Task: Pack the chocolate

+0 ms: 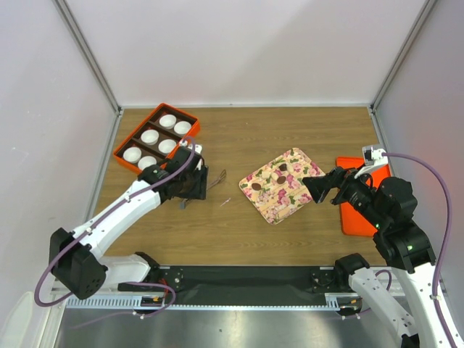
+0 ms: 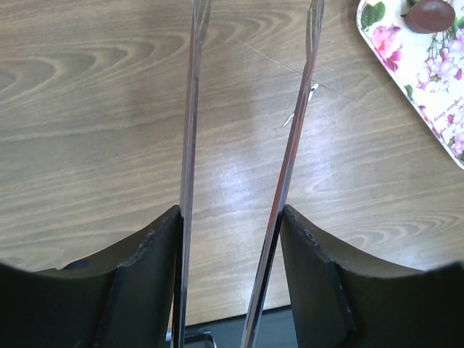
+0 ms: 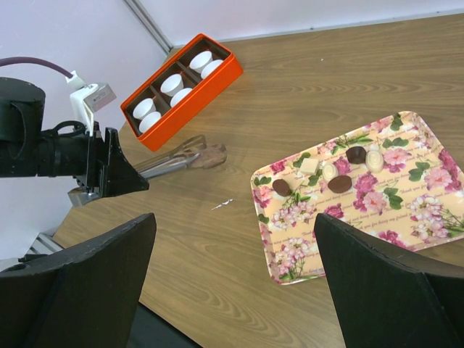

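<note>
Three dark brown chocolate pieces (image 1: 257,184) lie on the pink-flowered tray (image 1: 290,199), along with a few pale pieces. In the right wrist view the chocolates (image 3: 281,187) sit in the tray's far half. One chocolate (image 2: 429,16) shows at the top right of the left wrist view. My left gripper (image 1: 190,183) is shut on metal tongs (image 2: 190,130), whose two blades stand apart and point toward the tray. The tongs (image 3: 174,161) hold nothing. My right gripper (image 1: 319,190) is open and empty, above the tray's right edge; it also shows in its own wrist view (image 3: 233,217).
An orange box (image 1: 123,145) with several white paper cups (image 1: 150,136) in dark compartments stands at the back left. An orange lid (image 1: 355,217) lies at the right, under my right arm. A small white scrap (image 1: 225,202) lies on the wood between tongs and tray.
</note>
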Controlling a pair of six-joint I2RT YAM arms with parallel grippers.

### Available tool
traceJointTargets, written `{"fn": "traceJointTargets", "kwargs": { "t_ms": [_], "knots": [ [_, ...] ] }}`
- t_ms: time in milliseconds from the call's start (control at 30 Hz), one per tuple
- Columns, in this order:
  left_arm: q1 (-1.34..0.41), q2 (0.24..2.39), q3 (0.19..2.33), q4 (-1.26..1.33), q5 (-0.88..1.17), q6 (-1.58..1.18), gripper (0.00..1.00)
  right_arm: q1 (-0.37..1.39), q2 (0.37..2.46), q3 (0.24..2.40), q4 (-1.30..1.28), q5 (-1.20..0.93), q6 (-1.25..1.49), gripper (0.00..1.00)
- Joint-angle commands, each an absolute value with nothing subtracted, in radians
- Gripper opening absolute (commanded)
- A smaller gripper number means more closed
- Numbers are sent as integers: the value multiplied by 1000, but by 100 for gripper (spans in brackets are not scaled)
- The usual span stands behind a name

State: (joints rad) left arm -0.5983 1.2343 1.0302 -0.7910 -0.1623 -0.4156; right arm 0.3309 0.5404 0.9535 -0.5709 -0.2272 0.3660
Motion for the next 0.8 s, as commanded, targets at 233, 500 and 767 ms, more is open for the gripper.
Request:
{"fn": "traceJointTargets", "kwargs": {
  "t_ms": [233, 500, 767],
  "knots": [
    [-609, 1184, 1108, -848, -187, -410, 58, 333, 545, 957, -551, -244, 374, 100],
    [-609, 1213, 1334, -998, -409, -374, 58, 333, 557, 959, -565, -247, 377, 100],
    [-744, 1267, 1446, -896, -239, -256, 53, 333, 581, 962, -609, -178, 374, 100]
  ]
}}
